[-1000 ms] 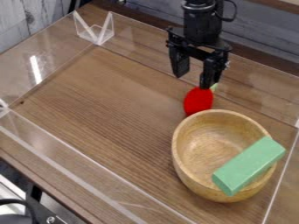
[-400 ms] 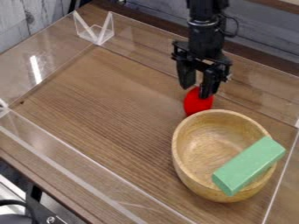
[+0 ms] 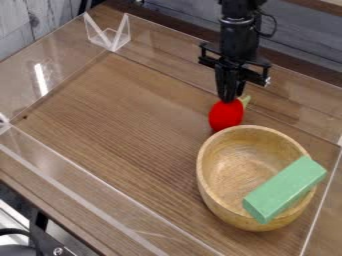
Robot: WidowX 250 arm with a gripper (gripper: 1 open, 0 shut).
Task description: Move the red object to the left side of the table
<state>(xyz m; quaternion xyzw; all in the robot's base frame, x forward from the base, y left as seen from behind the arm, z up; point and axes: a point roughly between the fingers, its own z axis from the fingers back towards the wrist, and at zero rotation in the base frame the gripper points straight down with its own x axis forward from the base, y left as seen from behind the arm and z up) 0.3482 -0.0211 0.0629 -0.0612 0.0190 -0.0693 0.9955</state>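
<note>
Brown wood with visible grain covers the tabletop [image 3: 107, 120], and low clear walls [image 3: 38, 52] stand along its border. Beyond the upper left corner of the view, one can see a patch of grey, mottled surface [image 3: 16, 12]. Near that corner, on the table, there is a clear, angular piece [image 3: 107, 32] with pale edges.

Black and jointed, the robot arm [image 3: 238, 22] comes down from the top of the view, right of the middle. Its gripper [image 3: 230, 90] is narrow, with the fingers brought together, and it is placed at the top end of the red toy [image 3: 226, 117]. Whether the toy is held between the fingers, I cannot tell, because this part is small and dark.

The red toy is right of the middle of the view, just beside the upper rim of a wooden bowl [image 3: 218, 170] and outside of it. A small bit of green shows at its upper end, next to the gripper.

The bowl is round and light brown, in the lower right part of the view. A green block [image 3: 283, 189] lies tilted across its right side, partly over the rim. At the lower left corner are black, rounded parts [image 3: 20, 243] with cables.
</note>
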